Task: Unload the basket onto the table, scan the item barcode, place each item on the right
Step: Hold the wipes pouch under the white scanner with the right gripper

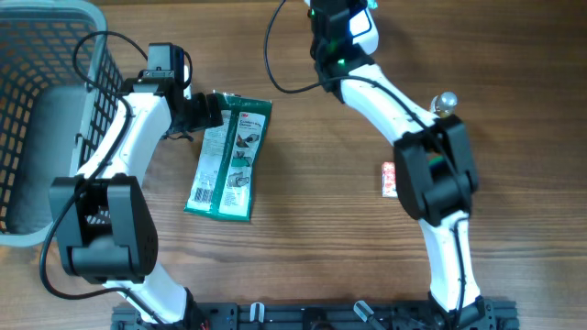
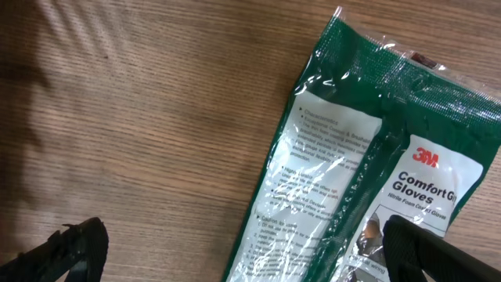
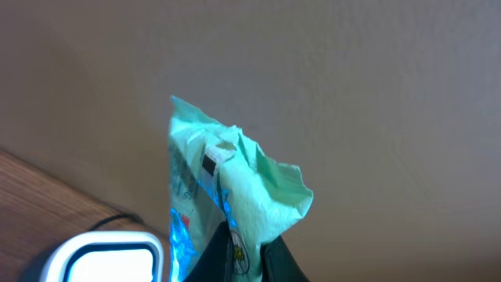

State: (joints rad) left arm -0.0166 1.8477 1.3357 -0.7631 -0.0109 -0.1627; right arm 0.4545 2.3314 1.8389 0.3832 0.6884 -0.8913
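Right tool [image 3: 246, 265]: clenched on a mint-green packet [image 3: 235, 188], held up in the air beside a white, blue-lit device [image 3: 102, 254].
Left tool [image 2: 240, 231]: released, spread wide over the top end of the 3M gloves pack [image 1: 229, 158].
3M gloves pack: flat on the counter [image 1: 321, 238].
Wire basket [image 1: 55, 55]: far left.

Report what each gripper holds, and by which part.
Right gripper is shut on a mint-green packet, pinching one end. Left gripper is open and holds nothing; the glove pack lies on the table below it.
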